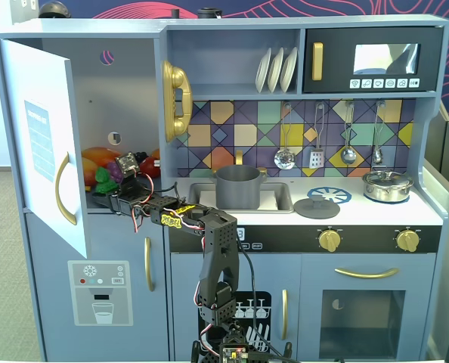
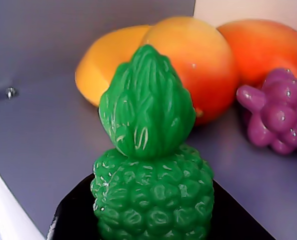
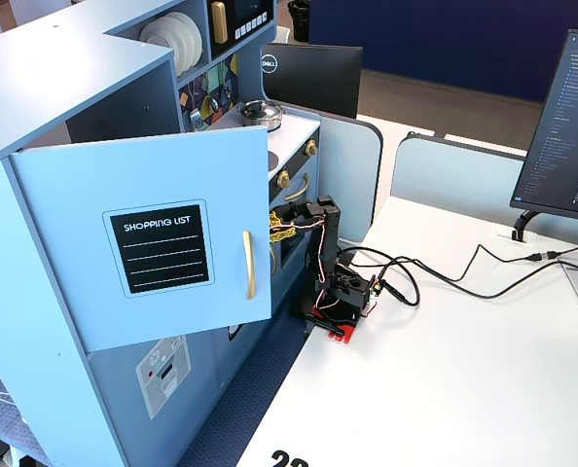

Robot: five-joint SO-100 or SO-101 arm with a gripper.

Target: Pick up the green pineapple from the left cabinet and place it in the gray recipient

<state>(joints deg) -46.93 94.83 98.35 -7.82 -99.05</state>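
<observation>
Door [image 3: 153, 233]: open; black label reads "SHOPPING LIST" in a fixed view.
Cabinet [image 1: 111, 91]: open, fruit on its shelf.
Pineapple [image 2: 151, 175]: upright on the cabinet shelf, fills the wrist view; base cut off by the frame.
Pincer [image 1: 113, 184]: reaches into the cabinet at the pineapple [image 1: 102, 178]; cannot tell if open or closed, only a dark part under the fruit shows in the wrist view.
Orange fruits [image 2: 188, 60]: behind the pineapple.
Grapes [image 2: 281, 115]: right of it, cut off at the edge.
Pot [image 1: 238, 187]: gray, in the sink.
Monitor [image 3: 313, 73]: "DELL" on its back.
Screen [image 3: 571, 126]: text too small to read.
Bench [image 3: 464, 389]: white; print at the bottom edge cut off.
</observation>
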